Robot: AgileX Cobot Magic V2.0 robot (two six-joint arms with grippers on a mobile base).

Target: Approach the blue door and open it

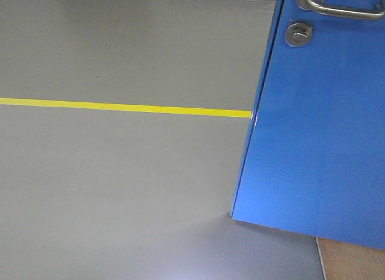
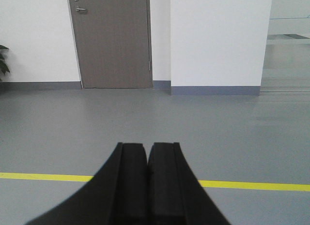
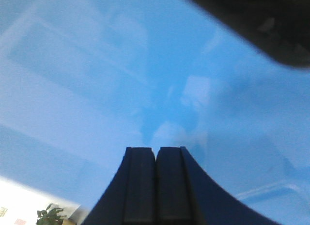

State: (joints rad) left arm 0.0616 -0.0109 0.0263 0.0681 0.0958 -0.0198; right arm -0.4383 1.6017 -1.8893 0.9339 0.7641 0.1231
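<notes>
While the front camera only catches its lower part, the blue door (image 1: 319,123) fills the right side of that view, tilted, with its silver lever handle (image 1: 343,9) at the top edge and the round lock (image 1: 298,34) just under it. The door's edge runs down to the grey floor (image 1: 120,189), and a yellow floor line (image 1: 126,107) stops right at that edge.

The right claw (image 3: 156,186) has its fingers pressed together, nothing between them, and it's pointed straight at the glossy blue panel, which fills nearly its whole wrist view. Can't tell if it's actually touching.

The left claw (image 2: 147,186) is pressed together too, pinching nothing. It faces away from the blue door, toward open floor, another stretch of yellow line, and a grey-brown door (image 2: 112,38) in a white wall well off.
</notes>
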